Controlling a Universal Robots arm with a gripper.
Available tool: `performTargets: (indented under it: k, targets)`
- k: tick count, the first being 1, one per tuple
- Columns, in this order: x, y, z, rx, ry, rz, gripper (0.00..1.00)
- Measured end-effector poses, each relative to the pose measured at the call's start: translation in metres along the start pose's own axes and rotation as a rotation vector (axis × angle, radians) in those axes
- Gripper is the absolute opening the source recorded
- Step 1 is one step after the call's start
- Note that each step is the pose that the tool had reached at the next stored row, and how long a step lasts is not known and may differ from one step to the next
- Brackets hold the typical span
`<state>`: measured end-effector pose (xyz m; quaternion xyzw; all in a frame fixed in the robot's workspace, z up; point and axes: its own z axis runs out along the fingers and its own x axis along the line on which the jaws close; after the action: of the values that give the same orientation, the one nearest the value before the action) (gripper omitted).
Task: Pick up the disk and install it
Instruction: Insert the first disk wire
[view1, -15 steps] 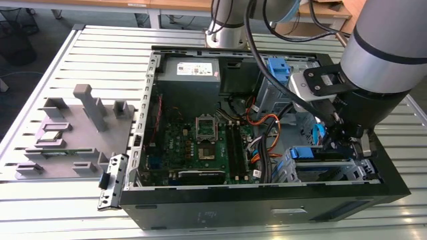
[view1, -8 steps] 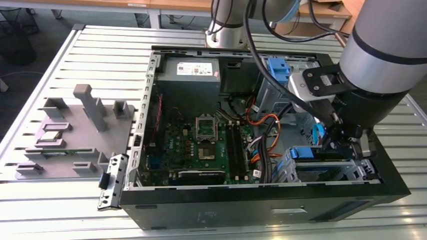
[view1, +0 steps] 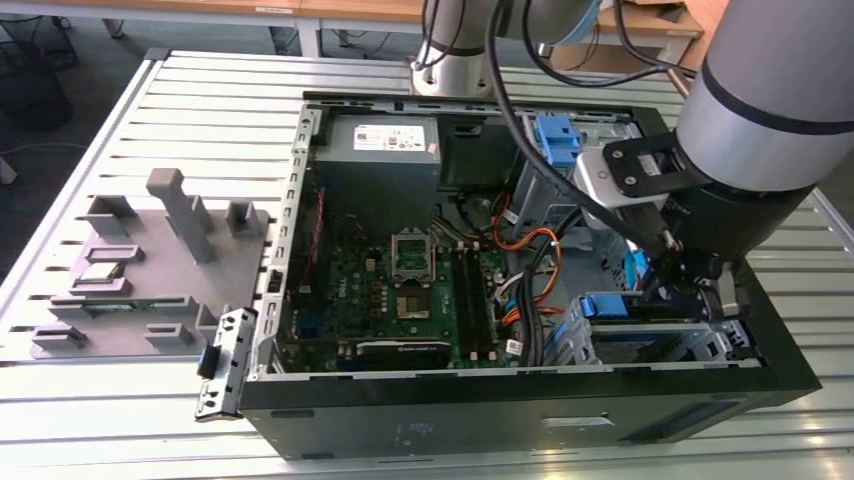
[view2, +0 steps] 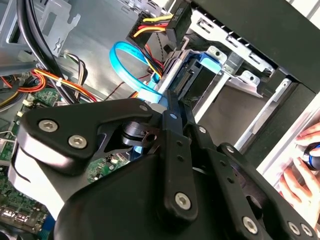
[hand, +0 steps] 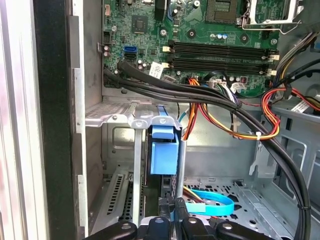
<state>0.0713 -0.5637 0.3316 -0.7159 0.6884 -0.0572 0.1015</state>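
The disk (hand: 164, 152) stands on edge in a slot of the metal drive cage (hand: 117, 117), at the near right corner of the open computer case (view1: 534, 410) in the exterior view. Its blue bracket shows in that view too, where the disk (view1: 617, 305) sits at the cage's top. My gripper (hand: 172, 212) is right behind the disk's end, fingers drawn together with only a thin gap, much narrower than the disk. In the second wrist view the gripper (view2: 170, 107) points at the disk (view2: 192, 80). I cannot tell whether the fingertips touch it.
Black, orange and blue cables (hand: 225, 107) run beside the cage over the motherboard (view1: 400, 280). A grey power supply (view1: 380, 140) and a bare blue bracket (view1: 554, 135) sit at the case's back. A grey fixture tray (view1: 134, 270) lies on the exterior view's left. A person's hand (view2: 300, 175) is outside the case.
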Motion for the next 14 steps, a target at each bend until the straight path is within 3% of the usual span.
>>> performTargets:
  k: [14]
  targets:
    - [0.0003, 0.0011, 0.0044, 0.0000, -0.0004, -0.002, 0.16]
